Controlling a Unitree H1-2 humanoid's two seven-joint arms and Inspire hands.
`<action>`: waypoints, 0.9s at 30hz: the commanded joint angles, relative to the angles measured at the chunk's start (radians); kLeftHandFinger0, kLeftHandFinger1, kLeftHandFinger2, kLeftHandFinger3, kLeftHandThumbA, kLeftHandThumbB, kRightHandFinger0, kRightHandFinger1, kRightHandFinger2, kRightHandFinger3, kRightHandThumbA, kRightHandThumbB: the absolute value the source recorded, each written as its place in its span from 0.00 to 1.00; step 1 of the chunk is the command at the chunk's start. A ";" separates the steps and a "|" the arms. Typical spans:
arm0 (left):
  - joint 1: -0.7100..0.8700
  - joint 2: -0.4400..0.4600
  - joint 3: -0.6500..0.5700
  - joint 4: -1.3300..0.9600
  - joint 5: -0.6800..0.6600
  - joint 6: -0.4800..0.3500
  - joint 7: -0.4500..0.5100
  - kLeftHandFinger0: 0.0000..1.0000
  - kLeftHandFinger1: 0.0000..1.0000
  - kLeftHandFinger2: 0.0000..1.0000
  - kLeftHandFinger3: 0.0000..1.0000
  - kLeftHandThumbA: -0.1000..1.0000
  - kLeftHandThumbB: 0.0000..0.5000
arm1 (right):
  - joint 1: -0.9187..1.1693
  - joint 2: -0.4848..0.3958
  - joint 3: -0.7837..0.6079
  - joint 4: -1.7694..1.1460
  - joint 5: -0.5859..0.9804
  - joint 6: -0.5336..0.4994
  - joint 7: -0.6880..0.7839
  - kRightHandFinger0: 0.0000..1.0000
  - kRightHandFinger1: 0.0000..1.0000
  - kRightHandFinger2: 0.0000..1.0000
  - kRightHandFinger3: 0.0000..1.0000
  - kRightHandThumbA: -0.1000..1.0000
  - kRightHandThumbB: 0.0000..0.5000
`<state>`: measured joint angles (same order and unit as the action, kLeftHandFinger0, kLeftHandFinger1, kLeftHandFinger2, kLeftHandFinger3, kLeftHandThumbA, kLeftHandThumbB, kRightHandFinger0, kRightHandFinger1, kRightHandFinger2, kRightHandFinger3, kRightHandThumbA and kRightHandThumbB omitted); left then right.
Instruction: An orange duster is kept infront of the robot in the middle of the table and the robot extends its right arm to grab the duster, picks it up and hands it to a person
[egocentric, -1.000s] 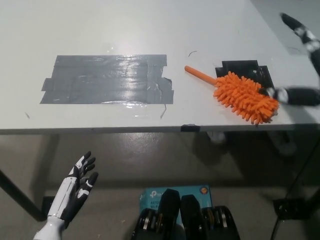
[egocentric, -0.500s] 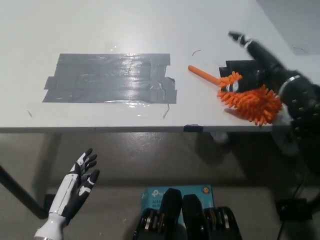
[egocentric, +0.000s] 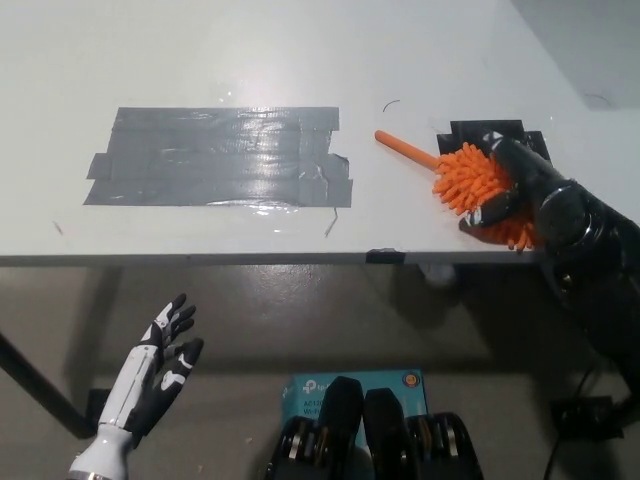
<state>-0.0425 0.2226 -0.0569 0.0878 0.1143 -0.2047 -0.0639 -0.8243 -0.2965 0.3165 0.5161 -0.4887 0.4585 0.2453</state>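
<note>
You had the right hand down on the duster near the table's right front edge. The hand lay over the fluffy orange head, covering its right part, with dark fingers curling around the near side of the head. It looked like a closing grasp, but you could not tell from this view whether the fingers were fully clamped or only draped on the fibres. The duster lay flat on the table, its orange handle pointing up and to the left, away from the hand, and its head partly over a black patch. A wide patch of grey tape sat well apart to the left.

The left hand hung below the table edge at the lower left, fingers spread, holding nothing.

By my reading, you were at the grab step: contact made, lift not yet done. The next move called for a firm squeeze on the head before raising it, since soft fibres could slip and the handle would swing free. No person showed in view, so the handover target was not yet visible.
</note>
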 joint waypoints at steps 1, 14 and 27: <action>-0.012 0.011 -0.003 -0.021 0.005 -0.034 -0.014 0.86 0.96 0.95 1.00 0.85 0.26 | -0.088 -0.019 -0.007 0.010 -0.047 -0.026 -0.087 1.00 1.00 1.00 1.00 1.00 0.81; -0.019 0.015 -0.008 -0.015 0.020 -0.043 -0.019 0.88 0.94 0.90 1.00 0.86 0.24 | -0.096 -0.019 -0.012 -0.019 -0.044 -0.020 -0.094 1.00 1.00 1.00 1.00 1.00 0.81; -0.037 0.017 -0.008 -0.012 0.013 -0.052 -0.029 0.82 0.83 0.84 1.00 0.85 0.20 | -0.110 0.012 -0.018 0.056 -0.003 -0.029 -0.065 1.00 1.00 1.00 1.00 1.00 0.84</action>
<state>-0.0583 0.2255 -0.0628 0.0879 0.1229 -0.2148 -0.0811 -0.8566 -0.2878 0.3131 0.5668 -0.5093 0.4533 0.1791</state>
